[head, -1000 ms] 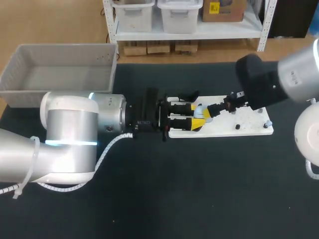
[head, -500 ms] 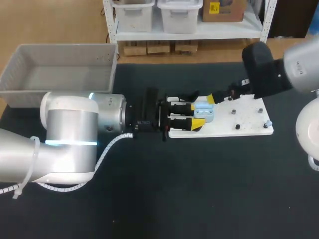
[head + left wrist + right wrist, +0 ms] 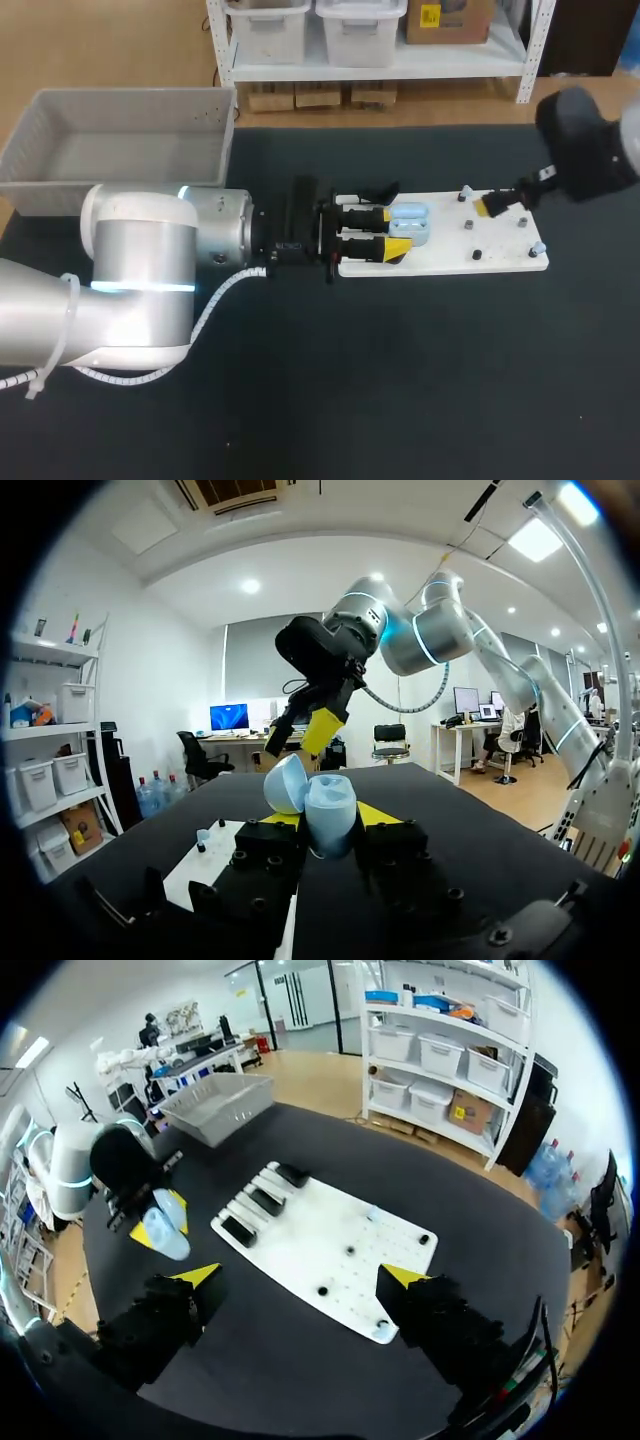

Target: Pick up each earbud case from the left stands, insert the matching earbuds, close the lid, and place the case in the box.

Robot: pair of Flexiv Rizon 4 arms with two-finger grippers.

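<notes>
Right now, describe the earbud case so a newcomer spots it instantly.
Find the white board mid-table. At its left end, the left gripper pinches the earbud case. It's pale blue, rounded, lid open, unlike the black stands beside it.

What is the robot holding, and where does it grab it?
The left gripper holds the open blue earbud case by the two sides of its base. The right gripper is open and empty.
</notes>
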